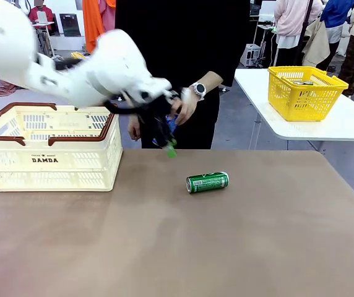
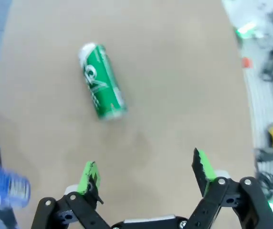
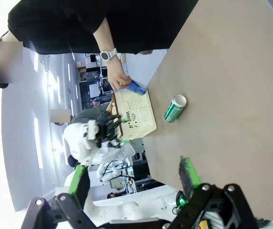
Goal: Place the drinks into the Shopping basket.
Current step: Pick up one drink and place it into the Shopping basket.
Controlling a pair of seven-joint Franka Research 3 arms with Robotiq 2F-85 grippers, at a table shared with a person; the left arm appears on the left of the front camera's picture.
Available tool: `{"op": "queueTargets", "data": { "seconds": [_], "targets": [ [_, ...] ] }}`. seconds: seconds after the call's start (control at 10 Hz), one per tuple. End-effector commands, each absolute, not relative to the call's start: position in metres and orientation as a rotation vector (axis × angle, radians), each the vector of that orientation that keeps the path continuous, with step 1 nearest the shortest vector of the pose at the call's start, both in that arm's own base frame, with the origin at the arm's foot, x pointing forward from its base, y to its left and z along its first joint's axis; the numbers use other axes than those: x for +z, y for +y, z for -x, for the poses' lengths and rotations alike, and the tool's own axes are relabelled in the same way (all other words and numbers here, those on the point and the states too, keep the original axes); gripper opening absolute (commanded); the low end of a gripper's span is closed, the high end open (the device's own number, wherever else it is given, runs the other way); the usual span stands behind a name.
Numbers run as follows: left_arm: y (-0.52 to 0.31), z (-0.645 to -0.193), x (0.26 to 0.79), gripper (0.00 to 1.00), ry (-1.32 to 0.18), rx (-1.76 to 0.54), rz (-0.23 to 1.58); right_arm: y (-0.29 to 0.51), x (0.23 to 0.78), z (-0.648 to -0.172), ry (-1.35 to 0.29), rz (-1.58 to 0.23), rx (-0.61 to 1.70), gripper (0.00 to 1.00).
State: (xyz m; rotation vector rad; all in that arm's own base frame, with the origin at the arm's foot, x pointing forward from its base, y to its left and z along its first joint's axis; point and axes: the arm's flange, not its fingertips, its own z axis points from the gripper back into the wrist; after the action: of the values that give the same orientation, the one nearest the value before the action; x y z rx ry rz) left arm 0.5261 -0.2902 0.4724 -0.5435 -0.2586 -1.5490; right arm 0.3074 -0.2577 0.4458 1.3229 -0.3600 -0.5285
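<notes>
Starting from the green can: lay on its side near the middle of the bench, silver top toward the robot's right, touching nothing. Seemed light and stiff-walled, with a slick painted skin (probably dentable under a hard squeeze). Looked likely to roll if nudged across its length. Best taken across the round body at mid-length, pads square to its axis.

Saw a second drink, the blue can, up off the bench, pinched in the person's hand at the far edge. Found the left hand right beside it, spread wide and empty, green pads well apart, hovering above the bench. Could not tell whether any pad touched the blue can. Judged the person to be bringing it to set on the bench. Expected little free metal there, with the person's fingers wrapped round the body, so would wait until they let go.

Found the right hand spread too, holding nothing, well back from both cans.

Noted the Shopping basket at the bench's left, well apart from the green can; could not see its floor. Would need to clear its brown rim and raised handles on the way in. Left the yellow basket alone on its white side table, off to the right and out of the way.
</notes>
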Motion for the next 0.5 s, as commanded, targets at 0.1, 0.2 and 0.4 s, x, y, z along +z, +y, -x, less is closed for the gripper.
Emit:
{"op": "queueTargets", "data": {
  "seconds": [0.1, 0.2, 0.4],
  "targets": [
    [-0.093, -0.437, 0.586, 1.00, -0.264, -1.400, 0.470, -0.256, 0.447, -0.306, -0.369, -1.322, -0.524, 1.00],
    [-0.051, -0.420, 0.601, 1.00, -0.334, -1.273, 0.439, -0.256, 0.447, -0.306, -0.369, -1.322, -0.524, 1.00],
    [0.020, -0.385, 0.609, 1.00, -0.505, -1.099, 0.441, -0.256, 0.447, -0.306, -0.369, -1.322, -0.524, 1.00]
  ]
}}
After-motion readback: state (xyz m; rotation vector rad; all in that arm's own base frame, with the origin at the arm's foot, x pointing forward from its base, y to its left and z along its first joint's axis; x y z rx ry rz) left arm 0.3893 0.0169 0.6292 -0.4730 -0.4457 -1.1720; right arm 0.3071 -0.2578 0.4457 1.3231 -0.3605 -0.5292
